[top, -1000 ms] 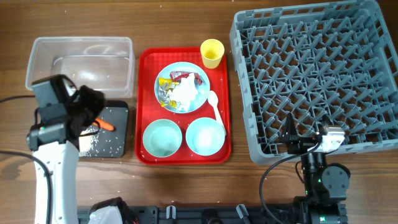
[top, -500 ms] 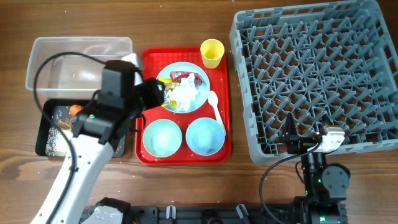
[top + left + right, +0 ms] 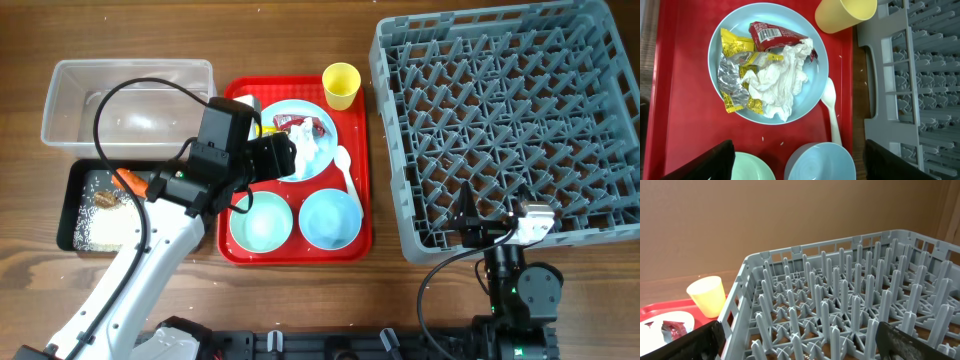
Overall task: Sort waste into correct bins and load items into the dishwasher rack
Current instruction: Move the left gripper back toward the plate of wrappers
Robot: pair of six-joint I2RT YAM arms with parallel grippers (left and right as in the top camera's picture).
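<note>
My left gripper (image 3: pixel 800 167) is open and empty. It hangs over the red tray, near the light-blue plate (image 3: pixel 816 75). On the plate lie crumpled tissue (image 3: pixel 780 82), a red wrapper (image 3: pixel 772 35), yellow wrappers (image 3: pixel 735 47) and a silver one (image 3: pixel 730 77). A white spoon (image 3: pixel 832 110), yellow cup (image 3: pixel 845 12), light-blue bowl (image 3: pixel 820 162) and pale-green bowl (image 3: pixel 752 170) surround it. The black tray (image 3: pixel 75 180) holds the carrot (image 3: pixel 125 182), a brown lump (image 3: pixel 107 198) and rice (image 3: pixel 100 230). My right gripper (image 3: pixel 802 345) is open at the grey rack's (image 3: pixel 510 120) front edge.
A clear tub (image 3: pixel 125 100) stands behind the black tray, left of the red tray (image 3: pixel 235 250). The left arm's cable loops above both bins. The rack fills the right half of the wooden table, its pegs standing upright.
My left arm swung right from the black tray to the plate, and its jaws opened. The carrot now lies in the black tray. The right arm stayed still.
</note>
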